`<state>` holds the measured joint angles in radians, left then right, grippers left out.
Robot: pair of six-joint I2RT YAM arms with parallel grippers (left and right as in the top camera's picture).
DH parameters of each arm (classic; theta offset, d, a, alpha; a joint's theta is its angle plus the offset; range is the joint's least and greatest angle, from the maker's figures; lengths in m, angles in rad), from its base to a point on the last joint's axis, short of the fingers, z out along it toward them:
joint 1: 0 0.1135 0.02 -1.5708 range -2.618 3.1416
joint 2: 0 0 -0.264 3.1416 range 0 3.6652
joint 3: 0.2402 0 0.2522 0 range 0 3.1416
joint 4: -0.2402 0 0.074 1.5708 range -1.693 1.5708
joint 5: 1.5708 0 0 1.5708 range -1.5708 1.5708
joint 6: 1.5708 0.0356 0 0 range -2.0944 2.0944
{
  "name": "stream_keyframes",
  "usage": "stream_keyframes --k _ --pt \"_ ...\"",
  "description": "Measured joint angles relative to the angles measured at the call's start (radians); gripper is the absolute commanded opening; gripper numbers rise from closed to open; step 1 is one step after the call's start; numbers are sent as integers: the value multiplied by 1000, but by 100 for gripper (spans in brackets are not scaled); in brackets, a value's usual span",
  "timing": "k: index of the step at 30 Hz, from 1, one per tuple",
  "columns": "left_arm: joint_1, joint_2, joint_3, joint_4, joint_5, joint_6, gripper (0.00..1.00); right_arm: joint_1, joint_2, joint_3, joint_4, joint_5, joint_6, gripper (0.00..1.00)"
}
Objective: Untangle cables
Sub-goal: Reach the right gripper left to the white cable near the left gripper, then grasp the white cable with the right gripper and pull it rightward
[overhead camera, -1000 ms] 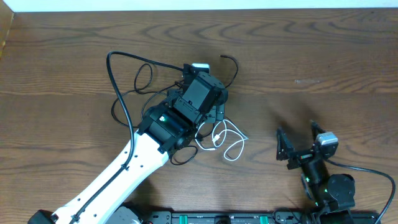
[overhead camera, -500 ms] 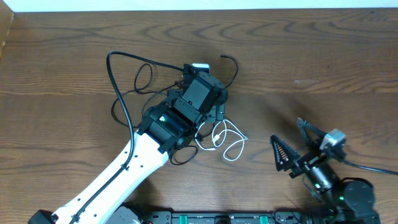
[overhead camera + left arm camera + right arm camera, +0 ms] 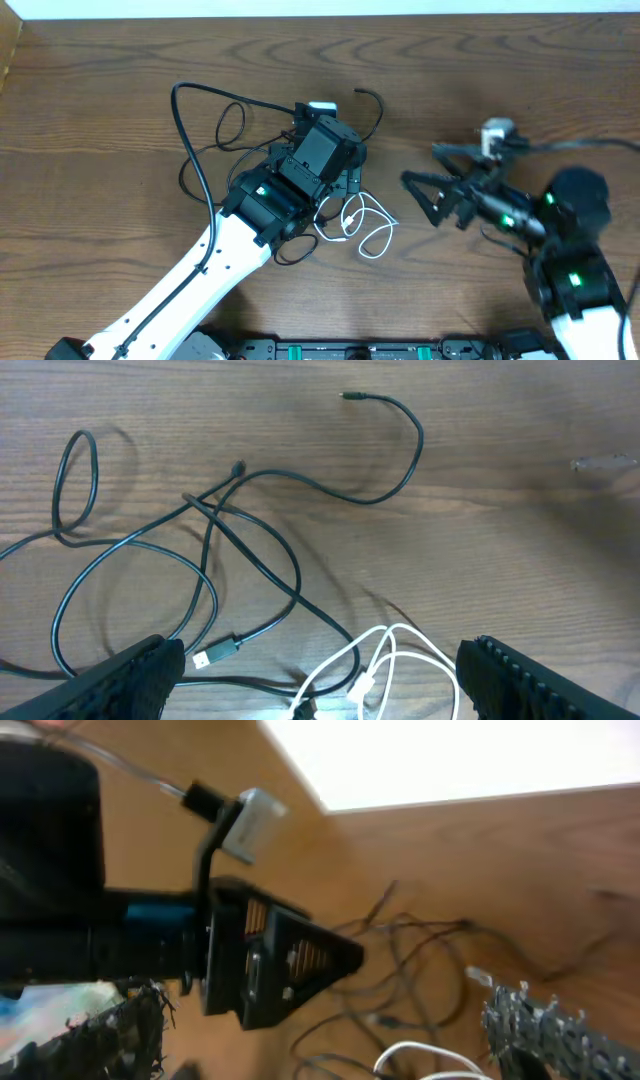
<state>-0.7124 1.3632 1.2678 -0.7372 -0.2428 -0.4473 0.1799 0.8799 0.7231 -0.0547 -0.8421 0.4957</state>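
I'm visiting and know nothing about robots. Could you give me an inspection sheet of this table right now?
Surface: brown wood-grain table.
Job's things: thin black cables crossing in a tangle; short white cable looped at its right side.
Clutter: nothing seen.
Grippers: left gripper open above the tangle; right gripper open, empty, right of the cables.
Cables: thicker black cord runs from the right arm off the right edge.
Surroundings: white strip beyond the far edge; black rail at the near edge.

Dark brown wood-grain table is being shown w/ grain running across the overhead view. A bright white strip is being seen beyond its far edge. A faint pale scuff is being picked up on the tabletop in left wrist view.
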Motion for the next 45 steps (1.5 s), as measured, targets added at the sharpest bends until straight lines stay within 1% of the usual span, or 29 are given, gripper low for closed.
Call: stream_keyframes --k 1,2,3,5,7,11,14,16,21,25,28,34,36,42,45 --pt "0 0 0 0 0 0 92 1 30 0 15 -35 7 56" --pt "0 0 0 0 0 0 92 3 62 1 23 -69 9 43" --pt "0 0 0 0 0 0 92 9 95 1 26 -97 12 40" --pt "0 0 0 0 0 0 93 29 153 1 14 -131 21 43" --pt "0 0 0 0 0 0 92 66 214 1 -2 -151 22 45" --pt "0 0 0 0 0 0 93 154 317 1 -29 -141 38 50" --pt "0 0 0 0 0 0 92 224 375 1 -53 -80 79 52" --pt "0 0 0 0 0 0 92 273 415 1 -55 -16 130 54" --pt "0 0 0 0 0 0 92 344 481 1 -47 134 259 55" --pt "0 0 0 0 0 0 92 388 527 1 16 230 356 55" --pt "0 0 0 0 0 0 92 420 570 2 96 280 415 55" --pt "0 0 0 0 0 0 92 460 672 2 211 349 514 52" --pt "0 0 0 0 0 0 92 469 716 1 272 361 542 52" --pt "0 0 0 0 0 0 93 477 822 2 427 377 577 48" --pt "0 0 0 0 0 0 92 477 861 2 438 385 598 46"
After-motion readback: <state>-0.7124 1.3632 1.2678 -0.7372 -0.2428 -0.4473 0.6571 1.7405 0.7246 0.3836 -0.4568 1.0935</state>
